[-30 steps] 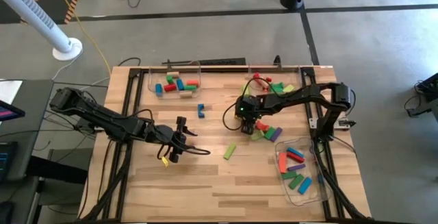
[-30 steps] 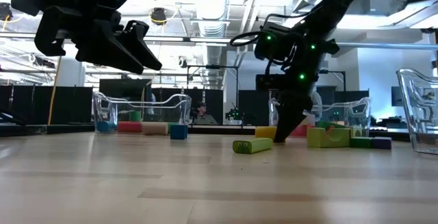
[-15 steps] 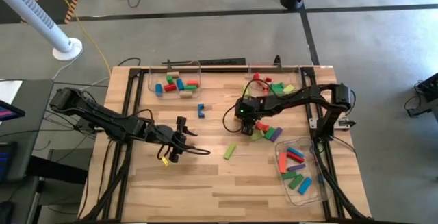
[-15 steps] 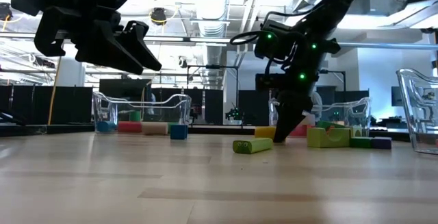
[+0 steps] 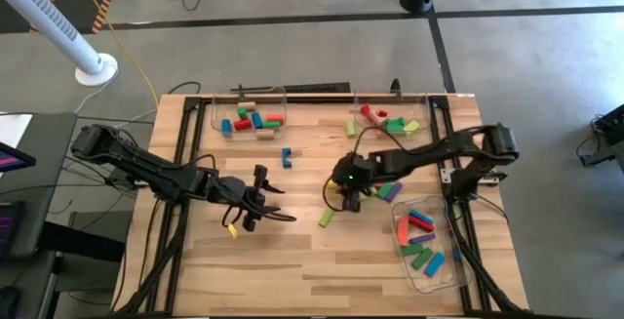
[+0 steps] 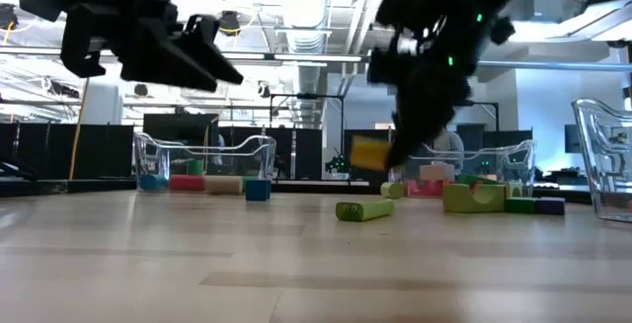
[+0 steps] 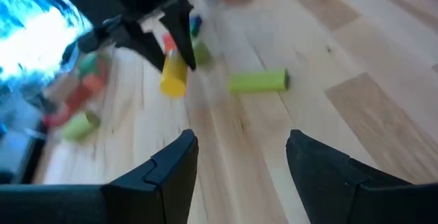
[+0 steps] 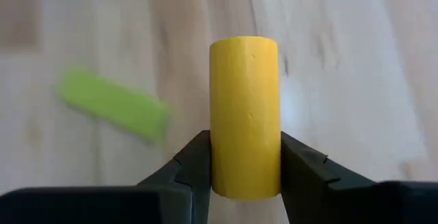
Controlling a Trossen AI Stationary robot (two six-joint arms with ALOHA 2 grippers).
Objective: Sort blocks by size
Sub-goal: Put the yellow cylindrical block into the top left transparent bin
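1. My right jaws [image 8: 245, 172] clamped the yellow cylinder [image 8: 245, 118], raised off the tabletop [image 5: 292, 251] near the green bar [image 5: 328, 217].
2. My left jaws [image 7: 239, 148] hovered open, empty.
3. I judged a level, steady carry safest.

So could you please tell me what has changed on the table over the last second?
The right pincer has shut on a yellow cylinder, picked from the loose pile, and lifted it clear of the table, moving toward the green cylinder. The left pincer stays open, hovering in place; the green cylinder and the trays' blocks have not moved.
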